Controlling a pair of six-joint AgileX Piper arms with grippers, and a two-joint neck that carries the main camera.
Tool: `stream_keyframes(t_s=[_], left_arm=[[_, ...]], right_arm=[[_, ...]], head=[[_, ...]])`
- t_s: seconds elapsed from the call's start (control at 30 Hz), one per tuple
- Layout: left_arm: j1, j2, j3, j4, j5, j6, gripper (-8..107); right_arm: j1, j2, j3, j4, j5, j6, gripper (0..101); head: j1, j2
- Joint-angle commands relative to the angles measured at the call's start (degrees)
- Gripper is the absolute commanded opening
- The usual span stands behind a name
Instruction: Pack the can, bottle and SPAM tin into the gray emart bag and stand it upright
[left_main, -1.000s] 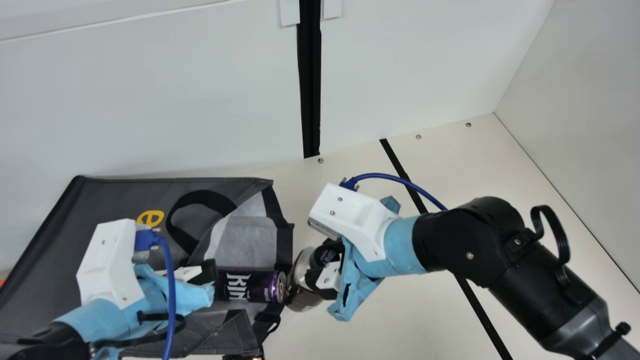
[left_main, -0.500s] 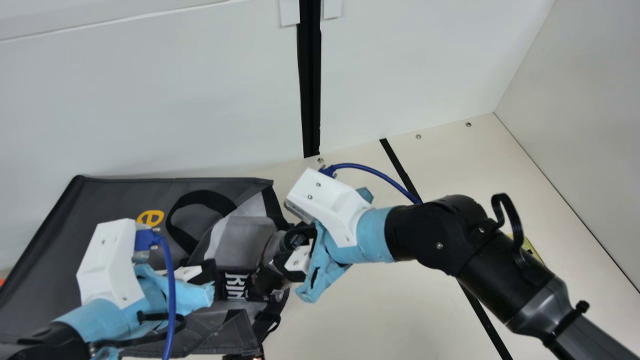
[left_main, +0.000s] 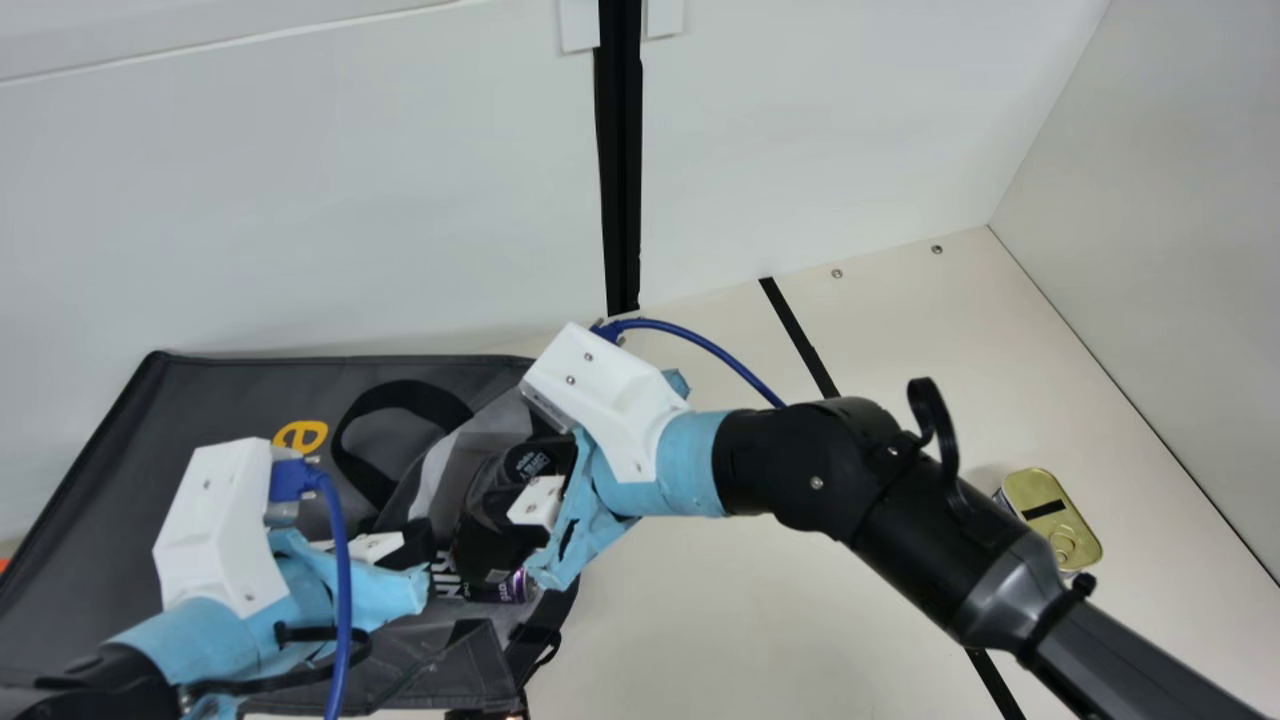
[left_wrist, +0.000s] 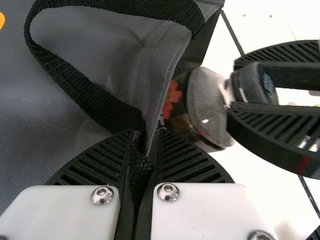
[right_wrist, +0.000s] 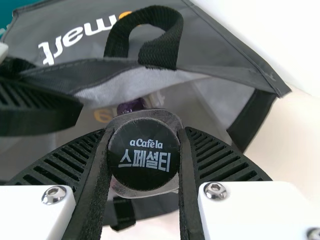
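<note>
In the middle of the main view, slightly left and below center, the cap (right_wrist: 144, 154) of the bottle (left_main: 482, 505) is being pinched by the right gripper (left_main: 522, 492), one ribbed finger being pressed against each side. The bottle is being held at a tilt, its body being directed into the open mouth of the gray emart bag (left_main: 230, 400). At the lower left of the main view, the bag's rim (left_wrist: 159, 107) and a bit of black webbing are being squeezed between the fingers of the left gripper (left_main: 418, 545), which are being kept nearly together by the cloth.

Just below the bottle in the main view, the purple can (left_main: 503, 588) is being partly covered by it; the can is being cradled on its side within the bag's mouth. The left part of that view is being taken up by the bag, which is being supported on its side, not upright, with a black handle loop (left_main: 400, 388) being spread over its upper face.

Farther out, at the right of the main view, the gold SPAM tin (left_main: 1050, 520) is being supported by the cream table (left_main: 700, 620), outside the bag and just beside the right arm (left_main: 920, 545). A dark line (left_main: 795, 330) is being partly hidden by that arm.
</note>
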Motion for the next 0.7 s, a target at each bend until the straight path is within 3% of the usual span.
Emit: stream_keyframes(t_s=[0.0, 0.37, 0.67], left_arm=[[0.00, 0.00, 0.00, 0.00, 0.00, 0.00, -8], [0.00, 0.00, 0.00, 0.00, 0.00, 0.00, -8], [0.00, 0.00, 0.00, 0.00, 0.00, 0.00, -8]], right_arm=[[0.21, 0.43, 0.25, 0.84, -1.25, -0.67, 0], [1.39, 3.82, 1.28, 8.00, -7.04, -5.96, 0], [2.48, 6.68, 1.68, 16.83, -10.36, -12.51, 0]], head=[[-1.30, -0.05], [-1.30, -0.05], [-1.30, -0.05]])
